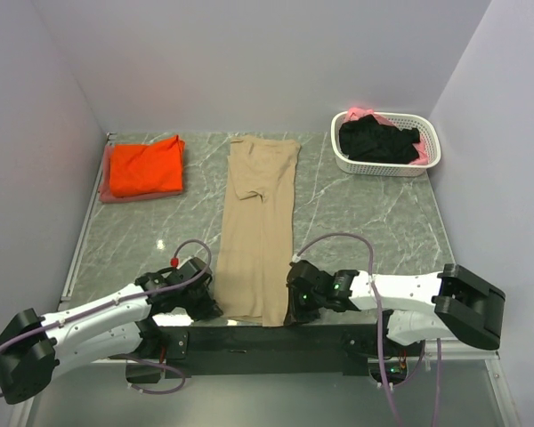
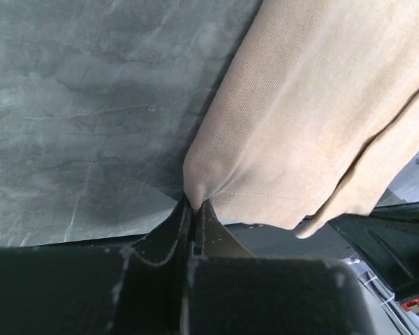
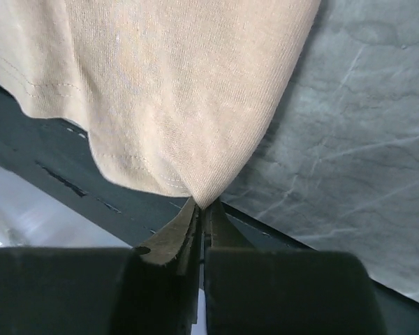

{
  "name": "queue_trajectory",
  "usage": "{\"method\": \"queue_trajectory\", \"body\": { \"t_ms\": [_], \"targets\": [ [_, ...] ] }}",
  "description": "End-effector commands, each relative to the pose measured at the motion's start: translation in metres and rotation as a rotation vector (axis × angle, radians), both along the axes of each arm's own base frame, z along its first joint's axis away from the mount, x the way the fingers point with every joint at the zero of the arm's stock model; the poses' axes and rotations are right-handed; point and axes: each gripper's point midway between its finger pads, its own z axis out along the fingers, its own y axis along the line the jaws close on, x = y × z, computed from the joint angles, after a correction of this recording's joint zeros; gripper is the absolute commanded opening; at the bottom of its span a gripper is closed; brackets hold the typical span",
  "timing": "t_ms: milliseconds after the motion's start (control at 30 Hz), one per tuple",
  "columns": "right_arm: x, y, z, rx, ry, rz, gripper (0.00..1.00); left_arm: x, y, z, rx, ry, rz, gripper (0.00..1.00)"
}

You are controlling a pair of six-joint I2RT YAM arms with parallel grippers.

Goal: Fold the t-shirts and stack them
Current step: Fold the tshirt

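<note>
Tan shirt (image 1: 260,227) lies as a long strip down the middle of the table (image 1: 365,222), long axis running near edge to far edge. Hem is at the table's near edge. Left gripper (image 2: 194,208) and right gripper (image 3: 204,208) each pinch one hem corner, equally close. Next fold likely carries the hem toward the table's far edge.

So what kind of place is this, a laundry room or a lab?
Probably a robot test booth rather than a home: bare lilac walls enclose a marble-look table, and the left pincer and right pincer each pinch the tan t-shirt.
</note>
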Motion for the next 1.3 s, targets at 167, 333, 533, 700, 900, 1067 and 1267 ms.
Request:
{"method": "queue_trajectory", "body": {
  "t_ms": [167,333,533,700,900,1067,1267],
  "targets": [
    [0.024,-0.001,0.026,-0.074,-0.152,0.052,0.00,0.001,-0.002,0.013,-0.043,-0.043,-0.020,0.01],
    [0.055,-0.006,0.047,-0.145,-0.281,0.049,0.00,0.023,-0.011,0.038,-0.031,-0.119,-0.016,0.00],
    [0.095,-0.003,0.074,-0.149,-0.393,0.023,0.00,0.077,-0.031,0.066,-0.016,-0.239,0.003,0.01],
    [0.136,-0.003,0.091,-0.149,-0.467,-0.034,0.00,0.127,-0.039,0.090,-0.014,-0.332,0.030,0.01],
    [0.191,0.001,0.103,-0.113,-0.550,-0.106,0.00,0.184,-0.037,0.105,-0.013,-0.415,0.108,0.01],
    [0.228,0.009,0.111,-0.138,-0.615,-0.097,0.00,0.216,-0.028,0.107,0.045,-0.427,0.150,0.01],
    [0.262,0.000,0.104,-0.206,-0.601,-0.143,0.00,0.246,-0.026,0.107,0.053,-0.431,0.148,0.01]
  ]
}}
